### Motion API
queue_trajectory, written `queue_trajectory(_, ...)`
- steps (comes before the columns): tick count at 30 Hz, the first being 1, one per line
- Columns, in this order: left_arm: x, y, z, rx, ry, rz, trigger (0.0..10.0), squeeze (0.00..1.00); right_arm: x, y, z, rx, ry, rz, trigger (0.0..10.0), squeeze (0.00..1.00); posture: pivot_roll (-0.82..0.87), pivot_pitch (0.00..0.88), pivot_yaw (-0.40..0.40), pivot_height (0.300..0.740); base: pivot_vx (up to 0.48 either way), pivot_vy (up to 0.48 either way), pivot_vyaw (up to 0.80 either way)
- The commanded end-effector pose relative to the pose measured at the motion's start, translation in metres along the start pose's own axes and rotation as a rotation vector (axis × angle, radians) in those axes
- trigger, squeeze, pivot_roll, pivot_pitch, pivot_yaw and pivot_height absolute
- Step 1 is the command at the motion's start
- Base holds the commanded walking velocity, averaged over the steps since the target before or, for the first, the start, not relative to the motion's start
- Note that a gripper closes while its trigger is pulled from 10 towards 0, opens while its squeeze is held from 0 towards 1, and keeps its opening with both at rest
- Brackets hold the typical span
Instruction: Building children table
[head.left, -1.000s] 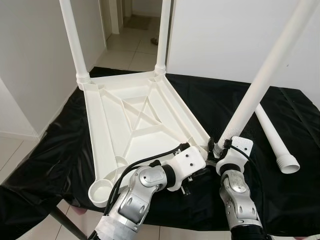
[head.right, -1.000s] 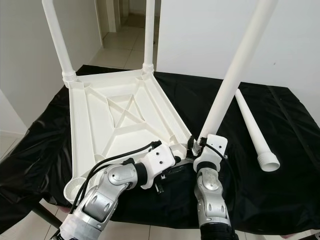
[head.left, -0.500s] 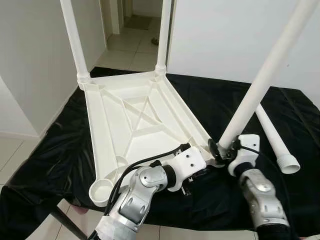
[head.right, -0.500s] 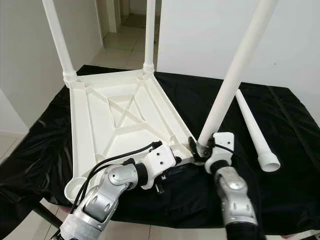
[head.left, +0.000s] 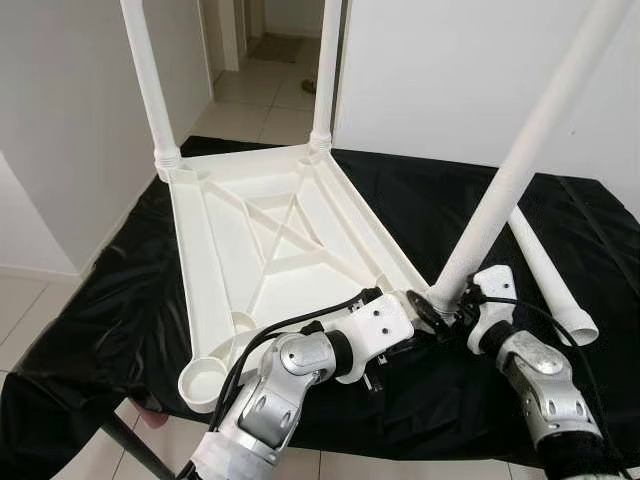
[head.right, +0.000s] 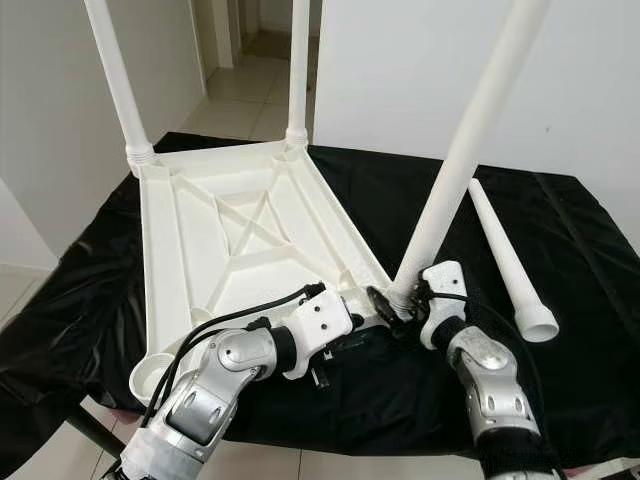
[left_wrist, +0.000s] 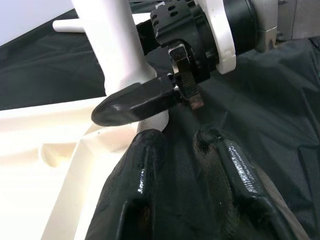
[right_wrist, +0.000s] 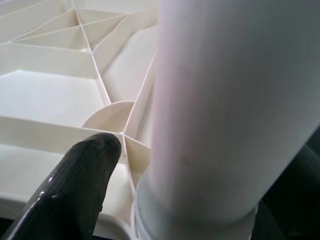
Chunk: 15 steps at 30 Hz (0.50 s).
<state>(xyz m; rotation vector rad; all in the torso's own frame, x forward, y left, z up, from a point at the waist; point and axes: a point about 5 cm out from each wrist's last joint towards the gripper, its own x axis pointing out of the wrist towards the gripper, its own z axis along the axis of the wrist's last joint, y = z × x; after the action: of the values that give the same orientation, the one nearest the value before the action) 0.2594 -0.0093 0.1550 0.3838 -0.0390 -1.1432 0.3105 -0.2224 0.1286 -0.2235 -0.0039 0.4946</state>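
Note:
A white plastic children's table (head.left: 270, 240) lies upside down on a black cloth (head.left: 450, 200). Two legs (head.left: 150, 80) (head.left: 328, 70) stand in its far corners. A third leg (head.left: 520, 170) leans up to the right from the near right corner, and my right gripper (head.left: 445, 305) is open around its base. In the right wrist view one finger (right_wrist: 80, 170) lies beside that leg (right_wrist: 215, 100), above the corner socket. My left gripper (left_wrist: 180, 137) is held above the cloth against the same corner, fingers a little apart and holding nothing. The near left socket (head.left: 203, 383) holds no leg.
A fourth leg (head.left: 550, 280) lies loose on the cloth to the right, wide end toward me. The cloth-covered table ends just in front of my arms. White walls stand on both sides, with a tiled hallway (head.left: 270, 60) behind.
My right forearm has swung out to the right while its gripper turned, open, around the leg's base. The leg has barely moved. The left arm is still.

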Motion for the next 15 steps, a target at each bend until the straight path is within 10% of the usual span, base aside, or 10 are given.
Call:
queue_trajectory(1, 0.003, 0.004, 0.002, -0.029, -0.014, 0.151, 10.0, 0.0, 0.001, -0.002, -0.001, -0.027, 0.006, 0.02, 10.0, 0.0, -0.02, 0.019, -0.022, 0.74, 0.0, 0.0, 0.0)
queue_trajectory(3, 0.003, 0.005, 0.002, -0.029, -0.014, 0.152, 10.0, 0.0, 0.004, -0.004, -0.002, -0.037, 0.012, 0.029, 9.5, 0.0, -0.02, 0.02, -0.018, 0.74, 0.0, 0.0, 0.0)
queue_trajectory(4, 0.003, 0.005, 0.002, -0.028, -0.014, 0.153, 10.0, 0.0, 0.006, -0.004, -0.004, -0.04, 0.017, 0.032, 4.5, 0.0, -0.02, 0.022, -0.02, 0.74, 0.0, 0.0, 0.0)
queue_trajectory(6, 0.004, 0.005, 0.002, -0.027, -0.014, 0.153, 10.0, 0.0, 0.007, -0.004, -0.005, -0.042, 0.019, 0.037, 4.5, 0.0, -0.02, 0.022, -0.02, 0.74, 0.0, 0.0, 0.0)
queue_trajectory(7, 0.003, 0.005, 0.002, -0.027, -0.014, 0.152, 10.0, 0.0, 0.008, -0.003, -0.007, -0.042, 0.021, 0.042, 0.0, 0.0, -0.02, 0.022, -0.02, 0.74, 0.0, 0.0, 0.0)
queue_trajectory(15, 0.002, 0.007, 0.002, -0.026, -0.013, 0.158, 10.0, 0.0, 0.011, 0.0, -0.013, -0.039, 0.038, 0.067, 0.0, 0.0, -0.01, 0.024, -0.022, 0.74, 0.0, 0.0, 0.0)
